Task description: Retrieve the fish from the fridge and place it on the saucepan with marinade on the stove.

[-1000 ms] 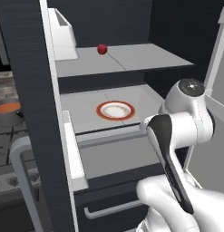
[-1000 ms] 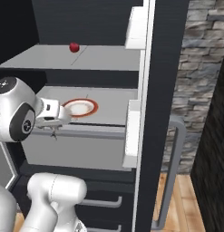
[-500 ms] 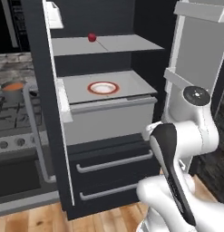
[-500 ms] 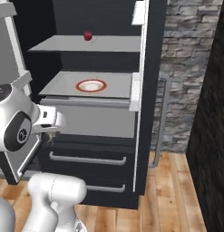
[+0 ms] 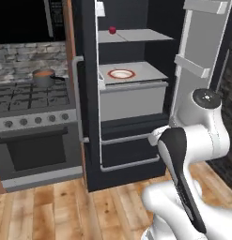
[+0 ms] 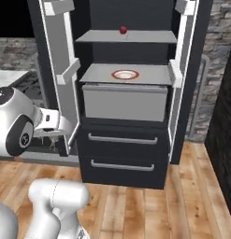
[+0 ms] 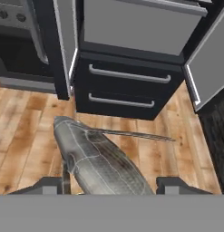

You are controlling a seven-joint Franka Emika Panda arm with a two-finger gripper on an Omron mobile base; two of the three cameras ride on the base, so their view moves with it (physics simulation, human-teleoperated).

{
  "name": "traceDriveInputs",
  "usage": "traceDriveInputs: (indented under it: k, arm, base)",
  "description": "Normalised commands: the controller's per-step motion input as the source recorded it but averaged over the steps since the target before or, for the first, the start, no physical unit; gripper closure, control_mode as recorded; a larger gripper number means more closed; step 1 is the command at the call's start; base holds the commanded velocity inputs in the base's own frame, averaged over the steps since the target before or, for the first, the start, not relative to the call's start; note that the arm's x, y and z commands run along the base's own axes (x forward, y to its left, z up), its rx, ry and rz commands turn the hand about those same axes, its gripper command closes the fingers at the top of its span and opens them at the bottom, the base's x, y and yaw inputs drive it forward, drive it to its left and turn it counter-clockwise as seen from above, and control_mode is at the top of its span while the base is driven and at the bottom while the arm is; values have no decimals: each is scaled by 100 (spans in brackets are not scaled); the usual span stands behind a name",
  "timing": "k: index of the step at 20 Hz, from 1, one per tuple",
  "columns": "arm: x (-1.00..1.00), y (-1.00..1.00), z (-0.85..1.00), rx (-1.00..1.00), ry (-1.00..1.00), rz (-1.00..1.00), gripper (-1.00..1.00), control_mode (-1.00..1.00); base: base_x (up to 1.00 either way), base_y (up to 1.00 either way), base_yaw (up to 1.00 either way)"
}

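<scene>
I have one fish (image 7: 97, 162) clamped between my gripper (image 7: 111, 185) jaws, out in front of the fridge (image 6: 124, 93), above the wood floor (image 7: 36, 136). Three drawers (image 6: 121, 154), one plate (image 6: 125, 74), one red ball (image 6: 123, 30); one saucepan (image 5: 43, 77) on the stove (image 5: 28, 101). No legible writing.

the fish (image 7: 97, 163) has its lower end cut off by the bottom of the hand view, between the gripper (image 7: 112, 185) tips, so contact there is hidden. saucepan (image 5: 43, 77) contents too small to make out.
</scene>
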Motion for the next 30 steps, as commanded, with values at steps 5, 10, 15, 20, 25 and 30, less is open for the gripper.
traceDriveInputs:
  k: [5, 10, 15, 20, 25, 30]
  arm:
    - [0, 0, 0, 0, 0, 0, 100, 100]
    - [0, 0, 0, 0, 0, 0, 100, 100]
    - [0, 0, 0, 0, 0, 0, 100, 100]
    - [0, 0, 0, 0, 0, 0, 100, 100]
    - [0, 0, 0, 0, 0, 0, 100, 100]
    - [0, 0, 0, 0, 0, 0, 100, 100]
  base:
    - [-57, 100, 0]
    - [-9, 100, 0]
    - [19, 100, -1]
    - [93, 88, -5]
    - [100, 40, -9]
    - [100, -2, 0]
